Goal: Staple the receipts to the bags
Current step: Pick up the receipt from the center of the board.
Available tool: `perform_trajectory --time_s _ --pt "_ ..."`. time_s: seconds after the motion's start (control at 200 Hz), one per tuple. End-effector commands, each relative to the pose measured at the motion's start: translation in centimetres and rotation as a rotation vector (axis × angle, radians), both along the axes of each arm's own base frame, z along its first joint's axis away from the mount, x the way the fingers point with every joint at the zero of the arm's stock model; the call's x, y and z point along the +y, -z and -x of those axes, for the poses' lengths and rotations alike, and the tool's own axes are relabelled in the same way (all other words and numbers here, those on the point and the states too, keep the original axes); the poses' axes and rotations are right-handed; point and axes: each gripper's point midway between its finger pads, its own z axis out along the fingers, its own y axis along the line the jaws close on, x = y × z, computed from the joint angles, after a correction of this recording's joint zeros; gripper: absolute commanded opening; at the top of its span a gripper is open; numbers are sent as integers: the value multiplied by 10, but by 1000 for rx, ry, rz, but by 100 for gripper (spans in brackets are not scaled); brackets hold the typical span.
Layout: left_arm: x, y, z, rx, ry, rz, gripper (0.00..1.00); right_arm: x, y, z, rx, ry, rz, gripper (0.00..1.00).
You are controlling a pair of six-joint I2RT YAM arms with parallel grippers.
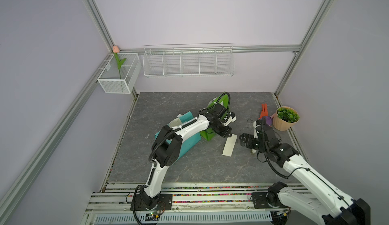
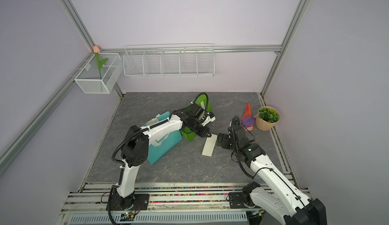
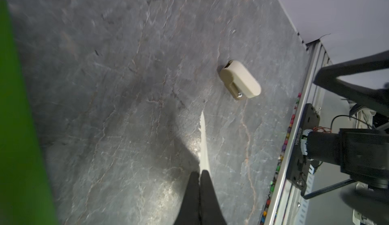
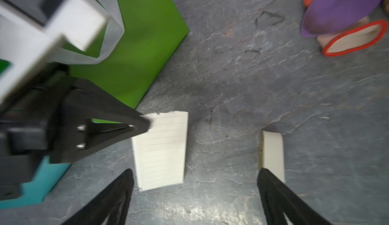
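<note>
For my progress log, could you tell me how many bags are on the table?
2: the teal bag under the left arm, the green bag beside it, both partly hidden.

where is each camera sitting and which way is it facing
Top views: high over the front rail, looking down and back at the grey table; both arms show.
Left wrist: on the left arm, looking along the shut left claw pinching the receipt edge-on; stapler beyond.
Right wrist: on the right arm, looking down between the fingers of the open right claw at the table.
Shared: both wrist views show that receipt and the stapler; the right wrist also sees the left claw.
</note>
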Motion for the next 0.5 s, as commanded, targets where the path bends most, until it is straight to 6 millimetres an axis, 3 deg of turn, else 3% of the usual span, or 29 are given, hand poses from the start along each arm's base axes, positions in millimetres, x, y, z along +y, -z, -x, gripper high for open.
perform_trajectory --time_s 0.0,0.25,0.355,0.495 --pt "10 -26 -7 -52 -64 -24 0 -31 13 20 88 34 163 89" --pt "30 -90 -29 -250 -190 -14 0 -43 8 8 91 71 197 91" --pt "38 -108 -41 -318 -241 -6 0 -25 2 -3 45 16 117 93" --pt "52 -124 -61 -332 -322 37 0 11 -24 -22 -89 -134 9 99"
